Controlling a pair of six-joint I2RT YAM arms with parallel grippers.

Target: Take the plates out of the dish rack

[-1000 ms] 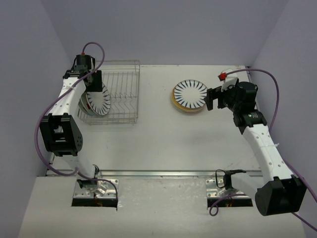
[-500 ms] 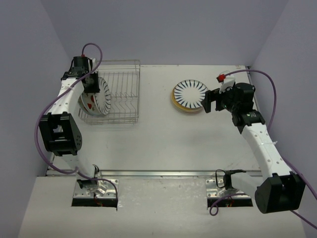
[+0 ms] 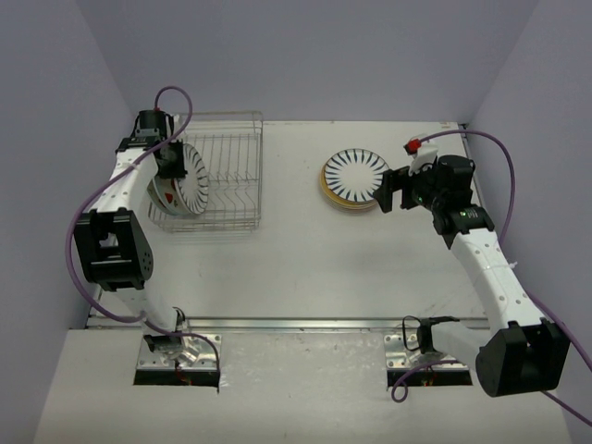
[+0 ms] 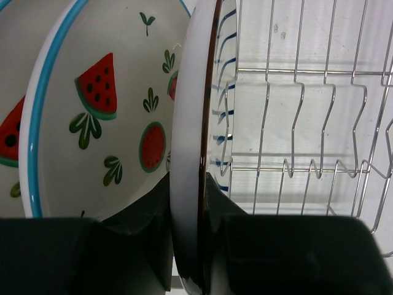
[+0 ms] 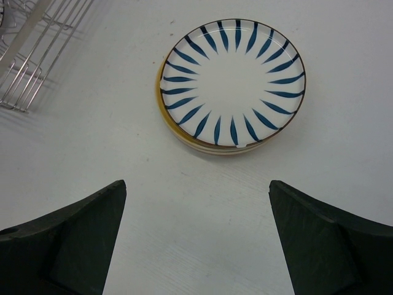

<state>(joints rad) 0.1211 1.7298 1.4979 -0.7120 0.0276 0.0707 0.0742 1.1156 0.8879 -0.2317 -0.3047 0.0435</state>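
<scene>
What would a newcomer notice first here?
The left gripper pinches the rim of an upright white plate with dark radial stripes in the silver wire dish rack, far left, beside a white watermelon-patterned plate with a blue rim. To the right, a stack of round plates topped by a like striped one lies flat on the white table, the open right gripper hovering near it.

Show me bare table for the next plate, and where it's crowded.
Bare table lies between the dish rack and the plate stack, and across the strip nearer the arm bases. Crowded: the rack's left end, where the left gripper is shut on the striped plate beside the watermelon plate; the open right gripper sits by the stack.
</scene>
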